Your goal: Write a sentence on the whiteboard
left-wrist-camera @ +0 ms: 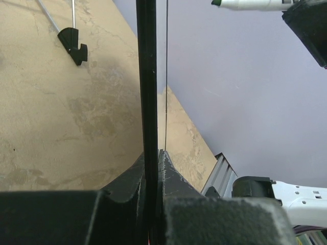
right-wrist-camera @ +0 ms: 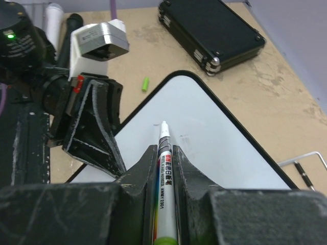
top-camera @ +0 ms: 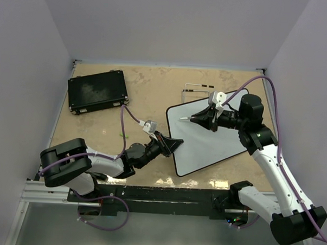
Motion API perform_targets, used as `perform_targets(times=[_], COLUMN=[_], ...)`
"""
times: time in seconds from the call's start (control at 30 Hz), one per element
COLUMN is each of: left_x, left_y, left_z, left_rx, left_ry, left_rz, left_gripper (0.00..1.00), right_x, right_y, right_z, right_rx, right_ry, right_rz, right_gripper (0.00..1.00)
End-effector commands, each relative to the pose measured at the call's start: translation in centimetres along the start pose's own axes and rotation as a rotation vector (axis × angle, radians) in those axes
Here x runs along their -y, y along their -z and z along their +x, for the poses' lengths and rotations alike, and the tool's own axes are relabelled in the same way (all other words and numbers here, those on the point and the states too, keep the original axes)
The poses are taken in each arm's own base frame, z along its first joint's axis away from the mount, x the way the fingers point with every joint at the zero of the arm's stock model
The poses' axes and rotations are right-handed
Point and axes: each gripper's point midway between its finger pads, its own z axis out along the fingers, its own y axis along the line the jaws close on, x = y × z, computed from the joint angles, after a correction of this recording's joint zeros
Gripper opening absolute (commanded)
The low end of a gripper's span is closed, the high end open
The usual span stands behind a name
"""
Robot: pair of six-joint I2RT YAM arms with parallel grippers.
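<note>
The whiteboard lies tilted on the tan table, white with a thin black rim. My left gripper is shut on its left edge; in the left wrist view the rim runs straight up between the jaws of this gripper. My right gripper is shut on a white marker, uncapped, with its tip over the board's upper left part. Whether the tip touches the whiteboard I cannot tell. The sentence is not in view; the board's face shows only faint smudges.
A flat black case sits at the back left. A small green cap lies on the table left of the board. A thin wire stand rests behind the board. Grey walls enclose the table on three sides.
</note>
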Motion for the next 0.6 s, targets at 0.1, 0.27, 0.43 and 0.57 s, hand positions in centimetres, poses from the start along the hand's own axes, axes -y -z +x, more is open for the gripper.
perform_targets(times=[0.1, 0.27, 0.43, 0.57], left_x=[1.5, 1.4, 1.5, 1.8], left_y=[-0.3, -0.3, -0.3, -0.4], left_z=[-0.6, -0.7, -0.7, -0.7], left_rx=[0.024, 0.023, 0.021, 0.017], left_ry=[-0.001, -0.011, -0.020, -0.033], left_rz=[0.054, 0.049, 0.054, 0.063], left_gripper=[0.00, 0.00, 0.00, 0.00], right_x=[1.8, 2.1, 2.4, 2.6], right_y=[0.3, 0.4, 0.2, 0.0], right_z=[0.4, 0.9, 1.2, 1.6], right_rx=[-0.022, -0.041, -0.046, -0.054], right_ry=[0.009, 0.006, -0.001, -0.015], right_rz=[0.113, 0.137, 0.140, 0.137], right_gripper=[0.00, 0.00, 0.00, 0.00])
